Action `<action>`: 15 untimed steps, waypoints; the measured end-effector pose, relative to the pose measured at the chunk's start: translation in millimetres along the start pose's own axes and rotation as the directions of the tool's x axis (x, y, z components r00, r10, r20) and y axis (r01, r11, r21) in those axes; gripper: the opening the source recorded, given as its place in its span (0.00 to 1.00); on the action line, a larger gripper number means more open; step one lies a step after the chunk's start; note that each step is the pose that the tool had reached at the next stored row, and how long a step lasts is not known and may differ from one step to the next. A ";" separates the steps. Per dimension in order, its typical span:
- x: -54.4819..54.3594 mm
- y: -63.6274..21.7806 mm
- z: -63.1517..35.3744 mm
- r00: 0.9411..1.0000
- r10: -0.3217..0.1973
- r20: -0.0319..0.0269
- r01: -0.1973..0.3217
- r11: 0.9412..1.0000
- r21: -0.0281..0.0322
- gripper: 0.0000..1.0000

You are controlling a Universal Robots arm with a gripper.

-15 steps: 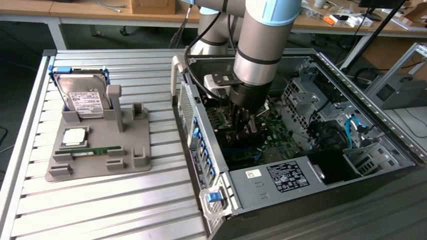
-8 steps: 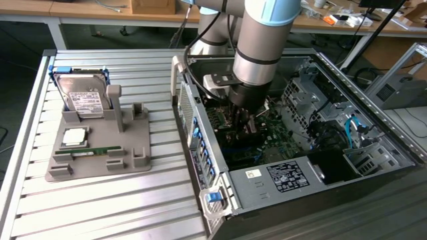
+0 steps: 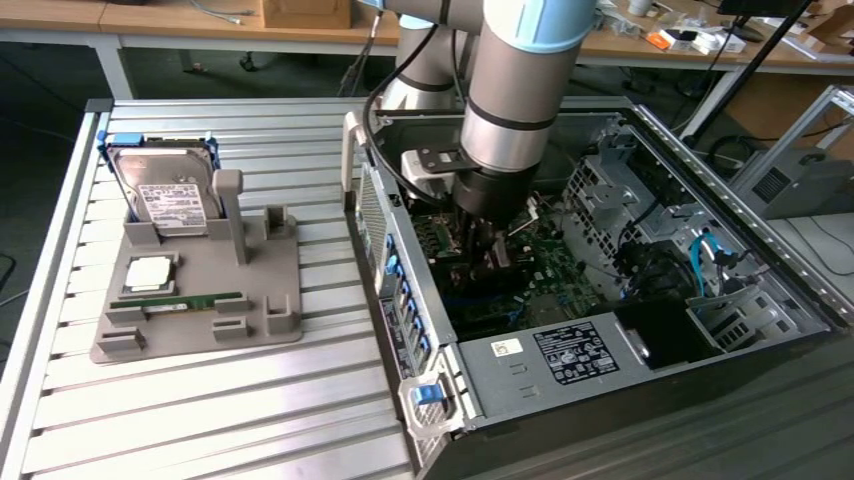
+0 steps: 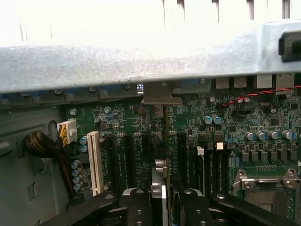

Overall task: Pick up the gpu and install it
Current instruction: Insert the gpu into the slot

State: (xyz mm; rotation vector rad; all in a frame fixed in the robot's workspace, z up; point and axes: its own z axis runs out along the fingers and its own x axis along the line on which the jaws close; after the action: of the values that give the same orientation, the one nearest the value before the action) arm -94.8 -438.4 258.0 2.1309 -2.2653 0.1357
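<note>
My gripper (image 3: 494, 248) is down inside the open computer case (image 3: 787, 290), over the green motherboard (image 3: 541, 270). It is shut on the gpu (image 3: 483, 268), a thin dark card held on edge. In the wrist view the gpu (image 4: 160, 172) runs edge-on from between my two black fingers (image 4: 138, 207) out to its silvery metal bracket (image 4: 162, 93) at the case's rear wall. The card stands over the black expansion slots (image 4: 181, 155), in line with them. Whether its lower edge sits in a slot is hidden. My gripper (image 4: 163, 203) clamps the card at its near end.
A grey fixture plate (image 3: 267, 325) on the slatted table at the exterior view's left holds a silver hard drive (image 3: 167, 195), a square processor (image 3: 147, 275) and a green memory stick (image 3: 187, 300). A white slot (image 4: 94, 162), capacitors and a cable bundle (image 4: 40, 143) lie beside the slots. The power supply (image 3: 574, 350) fills the case's near end.
</note>
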 end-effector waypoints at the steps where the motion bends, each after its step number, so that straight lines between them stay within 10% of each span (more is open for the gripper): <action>1: 0.1 0.3 0.1 1.000 0.000 0.000 0.000 1.000 0.000 0.27; 9: 0.3 0.6 1.1 1.000 0.001 0.009 -0.001 1.000 -0.001 0.27; 12: 0.4 0.6 1.8 1.000 0.001 0.019 -0.001 1.000 -0.002 0.27; 15: 1.4 0.4 1.9 0.999 0.002 0.042 -0.002 1.000 -0.001 0.27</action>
State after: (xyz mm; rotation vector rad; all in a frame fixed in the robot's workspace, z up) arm -95.2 -439.9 256.1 2.1513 -2.2891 0.0908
